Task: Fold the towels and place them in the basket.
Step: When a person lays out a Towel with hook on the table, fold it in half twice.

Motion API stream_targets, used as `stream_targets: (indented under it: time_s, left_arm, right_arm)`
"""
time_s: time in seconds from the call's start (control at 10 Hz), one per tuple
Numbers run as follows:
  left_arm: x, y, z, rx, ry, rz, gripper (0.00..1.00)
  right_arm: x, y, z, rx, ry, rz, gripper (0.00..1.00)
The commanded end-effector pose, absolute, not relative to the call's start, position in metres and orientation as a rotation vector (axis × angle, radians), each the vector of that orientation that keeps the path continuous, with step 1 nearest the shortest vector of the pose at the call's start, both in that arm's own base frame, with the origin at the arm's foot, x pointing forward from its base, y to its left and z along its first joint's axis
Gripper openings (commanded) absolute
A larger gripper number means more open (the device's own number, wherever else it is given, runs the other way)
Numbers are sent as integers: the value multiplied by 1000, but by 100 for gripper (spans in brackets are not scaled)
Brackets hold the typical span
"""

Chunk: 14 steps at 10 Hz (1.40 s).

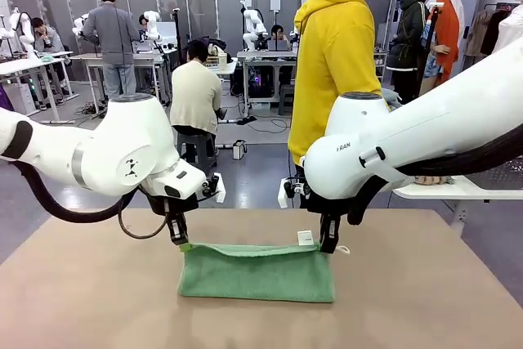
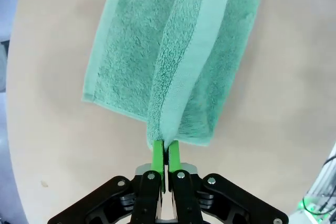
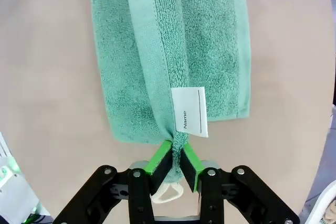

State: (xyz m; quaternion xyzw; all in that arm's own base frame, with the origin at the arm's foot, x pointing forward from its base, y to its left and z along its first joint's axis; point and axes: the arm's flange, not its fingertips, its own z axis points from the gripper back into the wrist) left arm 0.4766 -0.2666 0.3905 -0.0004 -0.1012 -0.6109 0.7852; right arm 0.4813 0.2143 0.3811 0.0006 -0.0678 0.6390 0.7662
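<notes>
label (image 3: 189, 111) "name" on green towel (image 3: 168, 51)

The mint green towel (image 2: 173, 51) runs off the top edge of both wrist views. Its pinched corners are hidden between the pads (image 2: 157, 158) of the left gripper (image 2: 166, 144) and right gripper (image 3: 176, 148) (fingers (image 3: 191, 169) half cover the white loop (image 3: 166, 195)), and in the front view the right arm (image 1: 425, 136) hides the person (image 1: 335, 55) from the hips down
</notes>
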Motion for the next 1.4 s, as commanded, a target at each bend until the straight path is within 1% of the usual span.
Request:
stream_targets:
  time_s: [0.0,0.4,0.5,0.6,0.7,0.9,1.3]
  left_arm:
    - [474,-262,395,-5,-201,-1309,0]
    - [474,-262,395,-5,-201,-1309,0]
    - [477,-264,390,-2,-211,-1313,5]
    - [489,-273,391,14,-247,-1370,5]
    - [499,-278,388,-23,-287,-1392,5]
    - [512,-283,370,-20,-252,-1383,5]
    - [536,-274,349,-4,-270,-1278,5]
  right_arm:
    - [478,214,386,-1,-151,1391,0]
    - [478,214,386,-1,-151,1391,0]
    - [480,216,384,-1,-151,1392,13]
    - [496,222,377,-41,-135,1381,13]
    - [503,225,373,-27,-146,1386,13]
    - [516,225,361,-9,-149,1348,13]
    - [539,221,337,-20,-159,1311,13]
